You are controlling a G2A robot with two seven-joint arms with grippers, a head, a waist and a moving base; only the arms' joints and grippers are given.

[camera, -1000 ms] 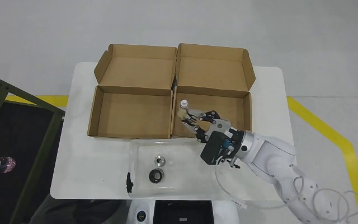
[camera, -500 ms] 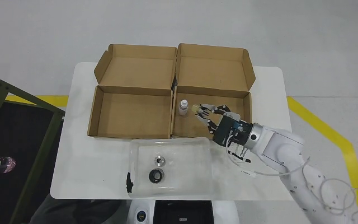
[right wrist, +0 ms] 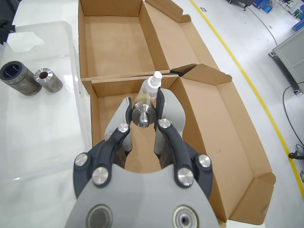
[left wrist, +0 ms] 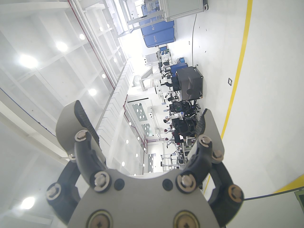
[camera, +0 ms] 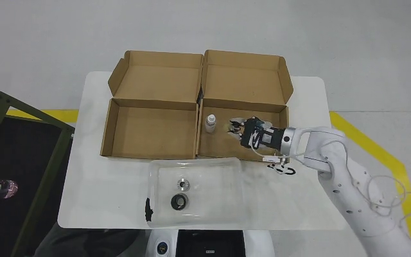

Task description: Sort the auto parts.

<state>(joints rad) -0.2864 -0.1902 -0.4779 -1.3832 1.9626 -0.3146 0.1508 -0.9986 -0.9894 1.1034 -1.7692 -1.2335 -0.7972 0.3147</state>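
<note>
Right box (camera: 215, 146): our right tool (camera: 236, 126) now hangs above it. A second ago it hung at the front wall, beside the clear tray (camera: 215, 196).
Right tool: clamped on the metal part (right wrist: 142, 113), over the box floor; we cannot tell whether it touches.
Left tool (left wrist: 142, 112): jaws apart, empty.
White bottle (camera: 210, 122): unmoved, upright, just ahead of the part.
Meaning: we judge release is next.
Tray: dark sleeve (camera: 178, 202) and bright sleeve (camera: 183, 185) still wait.
</note>
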